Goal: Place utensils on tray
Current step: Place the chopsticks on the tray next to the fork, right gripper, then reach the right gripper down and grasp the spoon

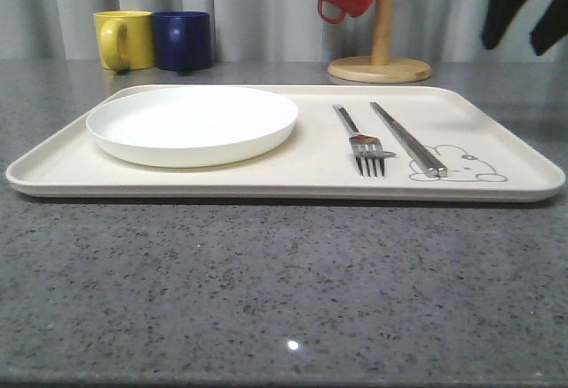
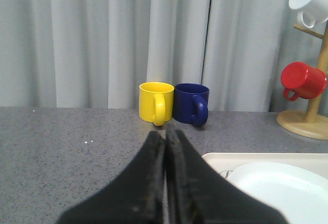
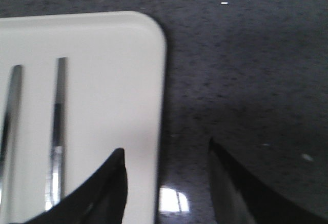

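Front view: tray (image 1: 266, 175) lies on worktop (image 1: 266, 290); plate (image 1: 192, 123) at left, fork (image 1: 359, 142) and chopsticks (image 1: 408, 139) at right. Left gripper (image 2: 165, 134) pressed together, empty; right gripper (image 3: 166, 155) spread above tray's corner

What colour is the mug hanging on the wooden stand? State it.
Red; the mug shows best in the left wrist view, hanging on the stand.

Soft, even light from overhead. A small glint sits on the table (image 1: 293, 344) near me, and a thin shadow runs under the tray (image 1: 266, 188). My right wrist view is blurred, with a window-like reflection; my jaws there look soft.
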Robot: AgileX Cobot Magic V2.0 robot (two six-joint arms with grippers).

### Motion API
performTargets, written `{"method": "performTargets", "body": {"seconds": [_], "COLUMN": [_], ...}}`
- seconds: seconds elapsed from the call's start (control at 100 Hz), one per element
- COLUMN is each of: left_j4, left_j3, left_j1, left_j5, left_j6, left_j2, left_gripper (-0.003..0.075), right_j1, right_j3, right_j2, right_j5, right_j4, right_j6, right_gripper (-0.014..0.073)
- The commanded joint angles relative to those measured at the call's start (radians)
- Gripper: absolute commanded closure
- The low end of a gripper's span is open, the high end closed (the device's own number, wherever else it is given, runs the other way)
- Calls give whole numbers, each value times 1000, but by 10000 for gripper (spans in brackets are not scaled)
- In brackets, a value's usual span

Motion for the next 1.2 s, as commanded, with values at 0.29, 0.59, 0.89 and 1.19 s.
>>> {"method": "performTargets", "body": {"seconds": [0.29,0.59,0.89,1.19], "left_j4": [-5,-5,-5,-5], "left_j3": [-27,-27,-27,-27], "left_j1": [-5,-5,-5,-5], "left_j5": [-70,-70,-70,-70], "left_j6": [-1,-1,-1,-1], "left_j2": [5,5,5,5], "left_gripper": [738,738,738,738], "right_j1": [-280,-366,-394,-394], "right_j3": [-31,-26,-26,-26], "right_j2": [-43,5,72,133], "right_j5": [33,44,53,56], "right_j4": [-10,-10,-7,-7], "right_j6": [-182,-234,-262,-263], "right_gripper": [216,216,216,223]}}
